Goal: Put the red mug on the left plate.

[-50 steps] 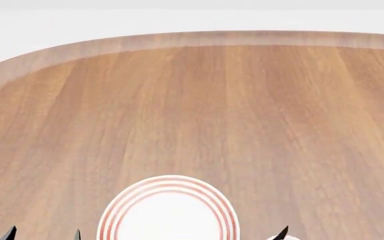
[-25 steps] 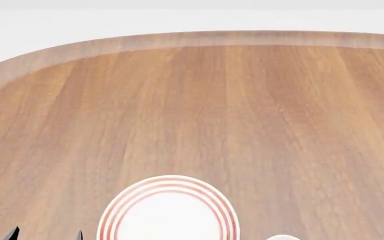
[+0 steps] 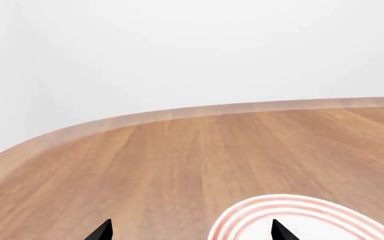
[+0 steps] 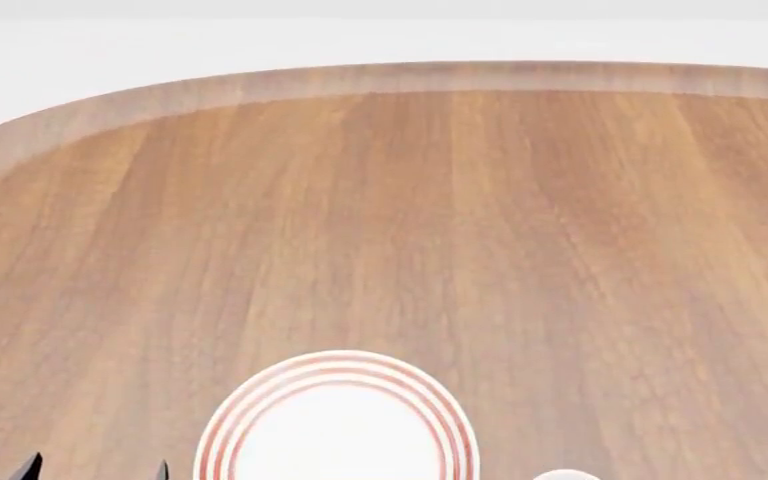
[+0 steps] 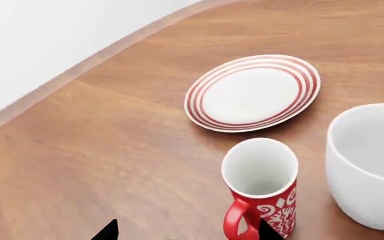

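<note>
— Two grippers: what do they hold?
— Nothing. Right gripper (image 5: pixel 186 231) is spread, red mug (image 5: pixel 261 187) upright near its tips, beside the white mug (image 5: pixel 371 162). Left gripper (image 3: pixel 190 231) gapes wide over the table (image 3: pixel 178 155), beside the left plate (image 3: pixel 299 217).

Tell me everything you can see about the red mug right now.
The red mug shows in the right wrist view, and its rim at the bottom edge of the head view. It is small and glossy like ceramic, red outside with a white swirl pattern, white inside and empty as far as can be seen. It stands upright on the wooden table, its red loop handle turned toward the camera. A larger white mug stands close beside it, a red-ringed plate beyond it. Nothing grips it; the right gripper shows only two dark fingertips, spread apart.
</note>
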